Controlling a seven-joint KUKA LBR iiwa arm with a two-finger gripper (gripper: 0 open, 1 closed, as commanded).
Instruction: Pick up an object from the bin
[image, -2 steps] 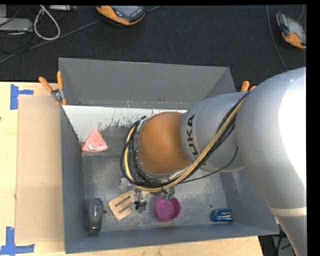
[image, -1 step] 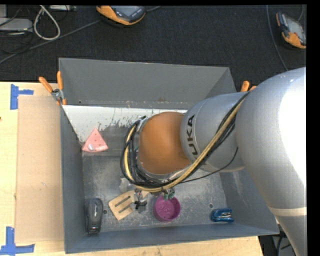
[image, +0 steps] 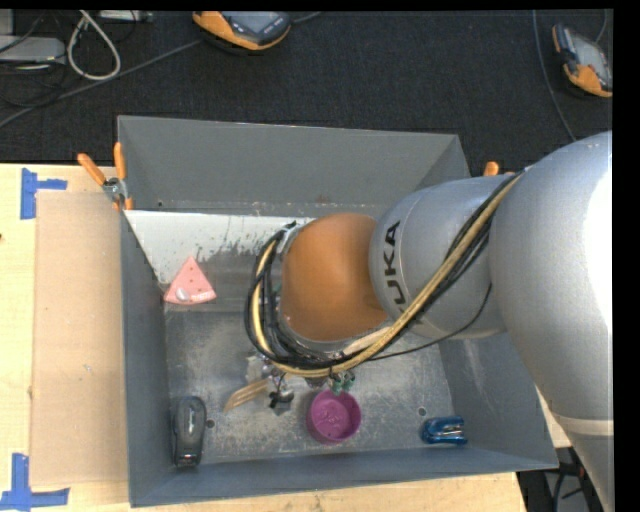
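Arm (image: 520, 260) comes in from the right, wrist pitched down into the grey bin (image: 290, 165). Its orange cover (image: 330, 275) and looped cables (image: 262, 300) hide most of the tool from above. The gripper (image: 272, 392) sits low over the bin floor, front-middle. Apart or together: cannot tell, the wrist blocks it.

The tan stick-like piece (image: 243, 398) is one of the gripper's own fingers, slanted and pointing left. Not a pick candidate, since it is part of the tool. Nothing is visibly clamped, so no hold to report.

A magenta cup (image: 333, 416) stands upright, mouth up, just beside the gripper on its right, close enough to get bumped on a lift. A dark grey computer mouse (image: 187, 430) lies in the front left corner, near the wall. A pink triangular piece (image: 190, 283) rests where the sloped back wall meets the floor, well apart. A small blue object (image: 443, 431) is at front right, well apart.

Things lie scattered and not heaped, so single picks look easy.
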